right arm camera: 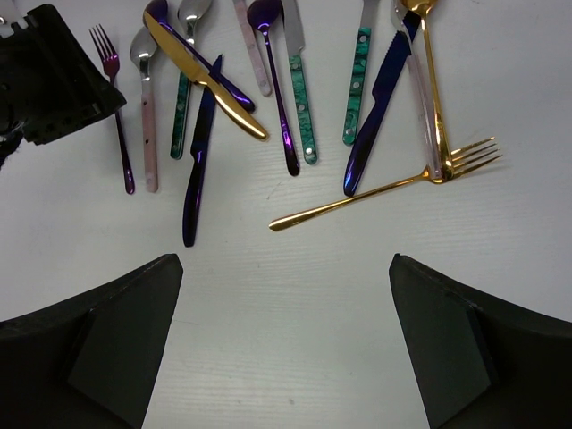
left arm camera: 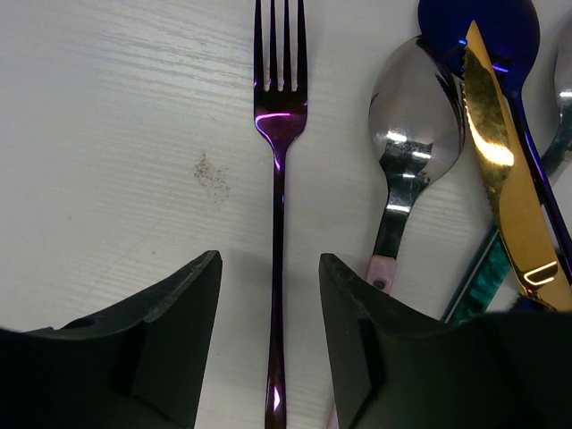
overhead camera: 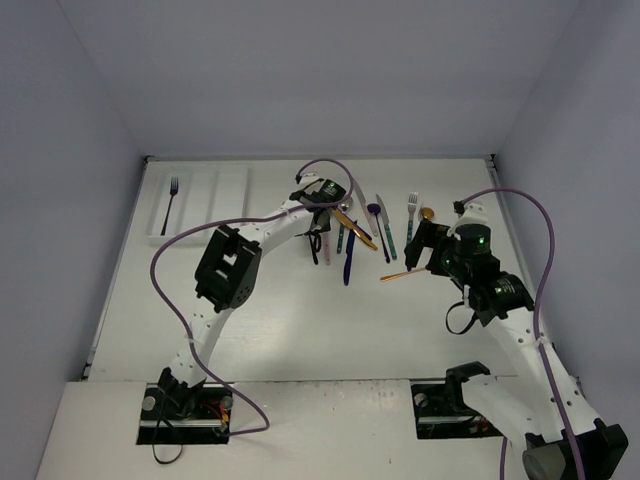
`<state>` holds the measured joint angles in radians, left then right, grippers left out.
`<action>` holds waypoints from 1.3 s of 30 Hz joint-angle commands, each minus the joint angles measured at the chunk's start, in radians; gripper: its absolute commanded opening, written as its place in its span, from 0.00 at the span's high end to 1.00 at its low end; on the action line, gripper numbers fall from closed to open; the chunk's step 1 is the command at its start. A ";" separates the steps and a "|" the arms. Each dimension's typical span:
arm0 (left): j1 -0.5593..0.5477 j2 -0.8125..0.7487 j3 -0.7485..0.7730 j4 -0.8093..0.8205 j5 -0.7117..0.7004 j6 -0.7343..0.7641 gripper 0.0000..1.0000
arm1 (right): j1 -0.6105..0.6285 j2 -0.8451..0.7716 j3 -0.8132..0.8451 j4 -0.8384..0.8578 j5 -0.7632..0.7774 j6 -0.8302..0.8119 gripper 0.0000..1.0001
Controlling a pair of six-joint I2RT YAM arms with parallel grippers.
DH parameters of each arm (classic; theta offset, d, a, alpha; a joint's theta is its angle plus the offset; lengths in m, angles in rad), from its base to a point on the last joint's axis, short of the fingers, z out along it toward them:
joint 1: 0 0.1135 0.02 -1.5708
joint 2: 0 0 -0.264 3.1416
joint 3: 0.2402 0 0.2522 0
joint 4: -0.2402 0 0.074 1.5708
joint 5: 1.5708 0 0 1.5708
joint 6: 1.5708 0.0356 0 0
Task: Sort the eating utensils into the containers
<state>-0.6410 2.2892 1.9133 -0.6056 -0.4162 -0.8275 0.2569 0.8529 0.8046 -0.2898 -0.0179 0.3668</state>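
A purple fork (left arm camera: 277, 179) lies on the white table with its handle running between the fingers of my left gripper (left arm camera: 271, 268). The jaws stand either side of the handle with a gap on each side. Right of it lie a pink-handled spoon (left arm camera: 402, 134), a gold knife (left arm camera: 505, 170) and a dark blue spoon (left arm camera: 487, 27). From above, my left gripper (overhead camera: 320, 222) is at the left end of the utensil row. The white tray (overhead camera: 230, 200) at the back left holds one dark fork (overhead camera: 172, 200). My right gripper (right arm camera: 286, 268) hangs wide open near a gold fork (right arm camera: 384, 186).
Several more utensils lie in a row mid-table: a dark blue knife (right arm camera: 197, 152), teal-handled pieces (right arm camera: 304, 107) and a gold spoon (right arm camera: 429, 80). Grey walls close in the table on three sides. The arms' purple cables (overhead camera: 170, 280) loop over the near half.
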 commanded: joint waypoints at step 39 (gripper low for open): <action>0.484 -0.552 -0.342 0.191 0.273 0.733 1.00 | 0.005 -0.033 0.005 0.035 -0.122 -0.012 0.00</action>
<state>-0.3213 1.8291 1.6077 -0.5363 -0.2597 -0.3888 0.2569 0.8227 0.7666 -0.2966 -0.0904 0.3628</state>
